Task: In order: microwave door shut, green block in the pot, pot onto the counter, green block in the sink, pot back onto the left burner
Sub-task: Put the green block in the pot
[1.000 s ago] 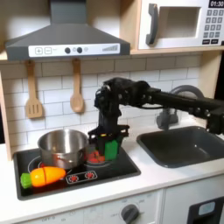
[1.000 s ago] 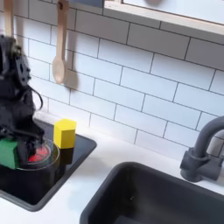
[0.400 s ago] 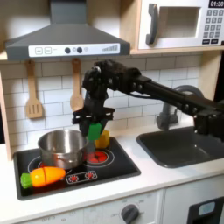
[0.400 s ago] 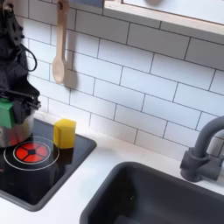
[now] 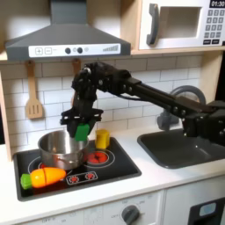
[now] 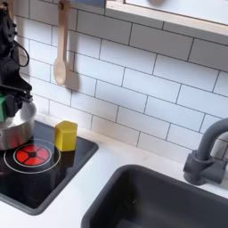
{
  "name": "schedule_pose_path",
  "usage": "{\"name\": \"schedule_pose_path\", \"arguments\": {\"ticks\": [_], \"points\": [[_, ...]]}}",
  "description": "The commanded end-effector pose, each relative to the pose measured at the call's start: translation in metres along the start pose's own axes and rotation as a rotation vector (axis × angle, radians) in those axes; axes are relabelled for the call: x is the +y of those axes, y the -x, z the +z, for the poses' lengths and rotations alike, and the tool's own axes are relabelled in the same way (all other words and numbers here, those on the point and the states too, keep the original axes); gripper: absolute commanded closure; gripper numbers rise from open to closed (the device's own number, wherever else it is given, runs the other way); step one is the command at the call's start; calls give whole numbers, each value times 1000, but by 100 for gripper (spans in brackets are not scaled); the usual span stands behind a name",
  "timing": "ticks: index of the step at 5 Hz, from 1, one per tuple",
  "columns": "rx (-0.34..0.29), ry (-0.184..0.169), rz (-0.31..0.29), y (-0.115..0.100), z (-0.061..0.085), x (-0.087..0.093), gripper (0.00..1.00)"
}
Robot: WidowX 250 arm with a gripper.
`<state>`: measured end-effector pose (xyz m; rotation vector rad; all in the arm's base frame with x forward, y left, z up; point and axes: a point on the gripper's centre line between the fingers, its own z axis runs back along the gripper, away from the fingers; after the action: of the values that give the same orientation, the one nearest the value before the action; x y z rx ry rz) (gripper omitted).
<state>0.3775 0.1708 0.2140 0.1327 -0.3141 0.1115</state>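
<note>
Black gripper (image 5: 80,130) holds the small bright green block (image 5: 81,131) clamped between its fingers, raised just over the rim of the shiny round stainless-steel pot (image 5: 61,148). Pot sits on the black cooktop's (image 5: 114,167) burner at the first exterior view's left. Yellow block (image 6: 65,135) stands beside the other burner.

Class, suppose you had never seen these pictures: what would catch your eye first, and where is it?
First, the black gripper holding the green block in the air just above the pot on the cooktop's left in the first exterior view. Next, the yellow block standing on the cooktop's back edge and the orange carrot toy at its front.
</note>
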Motion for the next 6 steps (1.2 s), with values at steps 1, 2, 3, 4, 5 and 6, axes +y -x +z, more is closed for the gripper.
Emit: {"name": "schedule_pose_path", "arguments": {"ticks": [1,2,3,4,5,6], "points": [[5,-22,21,-11,-16,14,100],[26,-11,5,-11,-25,13,0],[27,-18,5,-11,-29,15,0],[33,0,-1,-12,-31,10,0],[56,16,-14,-9,-41,8,0],[59,31,-23,-12,-45,5,0]]}}
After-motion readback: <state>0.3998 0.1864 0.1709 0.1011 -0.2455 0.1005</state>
